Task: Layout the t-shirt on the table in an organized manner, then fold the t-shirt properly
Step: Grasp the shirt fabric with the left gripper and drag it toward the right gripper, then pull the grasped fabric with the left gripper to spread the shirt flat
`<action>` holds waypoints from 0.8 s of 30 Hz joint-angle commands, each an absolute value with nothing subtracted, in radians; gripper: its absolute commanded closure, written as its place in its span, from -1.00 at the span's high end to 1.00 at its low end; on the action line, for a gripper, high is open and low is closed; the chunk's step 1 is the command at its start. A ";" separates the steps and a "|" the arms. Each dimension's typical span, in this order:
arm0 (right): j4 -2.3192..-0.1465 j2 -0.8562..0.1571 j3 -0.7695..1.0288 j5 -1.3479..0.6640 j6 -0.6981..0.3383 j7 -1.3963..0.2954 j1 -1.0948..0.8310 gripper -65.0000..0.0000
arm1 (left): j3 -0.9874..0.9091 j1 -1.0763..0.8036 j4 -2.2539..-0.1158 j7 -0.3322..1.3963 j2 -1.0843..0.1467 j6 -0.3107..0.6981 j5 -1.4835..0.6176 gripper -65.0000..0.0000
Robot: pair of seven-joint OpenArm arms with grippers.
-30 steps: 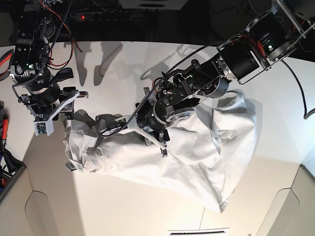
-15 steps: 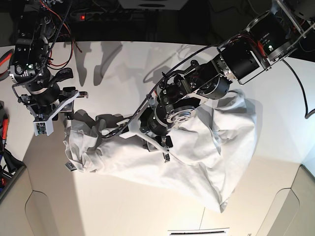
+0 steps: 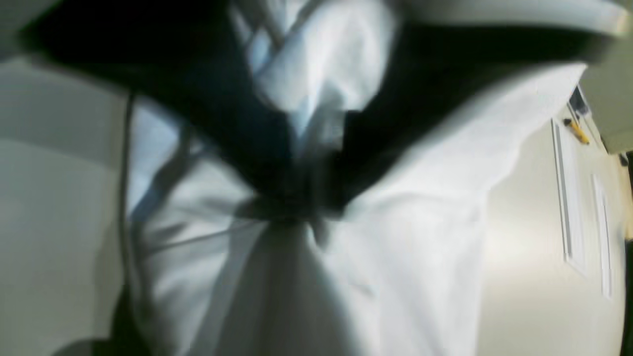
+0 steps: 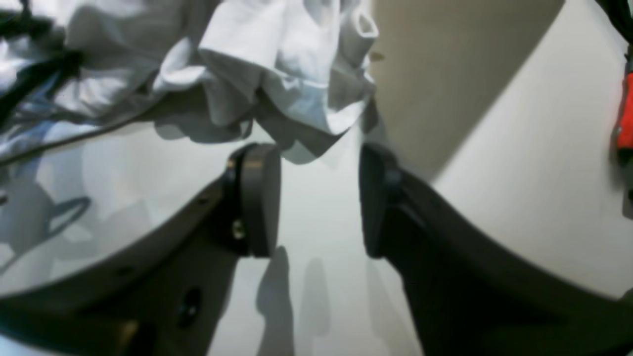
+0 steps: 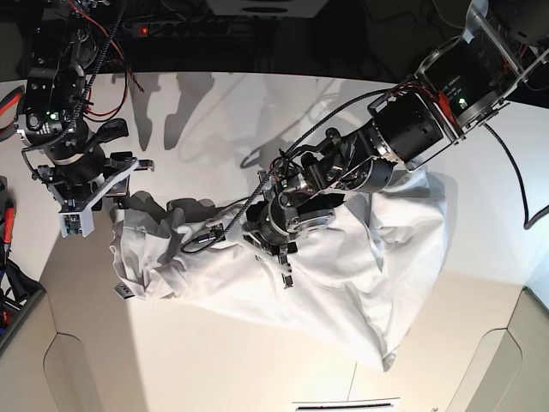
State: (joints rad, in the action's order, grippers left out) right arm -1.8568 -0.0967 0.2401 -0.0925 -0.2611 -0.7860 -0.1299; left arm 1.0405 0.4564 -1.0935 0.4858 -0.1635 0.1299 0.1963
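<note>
The white t-shirt (image 5: 352,266) lies crumpled across the middle of the table (image 5: 214,360), with a small label (image 5: 122,292) at its left end. My left gripper (image 5: 276,245) is pressed down on the shirt's middle. In the blurred left wrist view its dark fingers meet at a point (image 3: 292,210) with the t-shirt (image 3: 420,198) bunched between them, so it is shut on the cloth. My right gripper (image 5: 120,184) hovers at the shirt's upper left corner. It stands open (image 4: 316,198) over bare table (image 4: 316,287), and the t-shirt's rumpled edge (image 4: 292,69) lies just ahead of the fingertips.
Cables and a power strip (image 5: 171,27) run along the dark back edge. A red-handled tool (image 5: 7,210) lies off the table's left side, also seen as a red tool (image 4: 625,118). The front corners (image 5: 69,369) are cut in. A paper sheet (image 5: 343,403) sits at the front edge.
My left gripper closed on the shirt's fabric while sliding a little left and down. The right arm has not moved.
</note>
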 commanded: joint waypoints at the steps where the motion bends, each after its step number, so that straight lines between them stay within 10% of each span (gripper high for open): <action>1: -1.876 -0.102 0.245 -0.097 -0.258 -0.759 -0.119 -0.23 | 1.035 0.485 -1.110 0.472 -0.158 0.120 0.204 -1.00; 8: -1.876 -0.102 0.245 -0.097 -0.258 -0.759 -0.119 -0.23 | 1.034 0.554 -1.301 0.603 -0.175 0.117 0.252 -1.00; 18: -1.876 -0.102 0.245 -0.098 -0.259 -0.758 -0.119 -0.23 | 1.030 0.850 -1.118 0.247 -0.081 -0.014 0.244 -1.00; 21: -1.876 -0.102 0.245 -0.097 -0.259 -0.757 -0.119 -0.23 | 1.008 0.941 -0.857 0.171 0.018 -0.015 0.244 -0.26; 24: -1.876 -0.102 0.245 -0.098 -0.259 -0.756 -0.119 -0.23 | 0.967 1.005 -0.632 0.178 0.098 -0.064 0.200 -0.17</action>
State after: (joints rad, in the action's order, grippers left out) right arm -1.8572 -0.0967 0.2405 -0.0933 -0.2611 -0.7792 -0.1299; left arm 0.9745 0.9619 -0.6167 0.1909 0.0982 -0.0414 0.1890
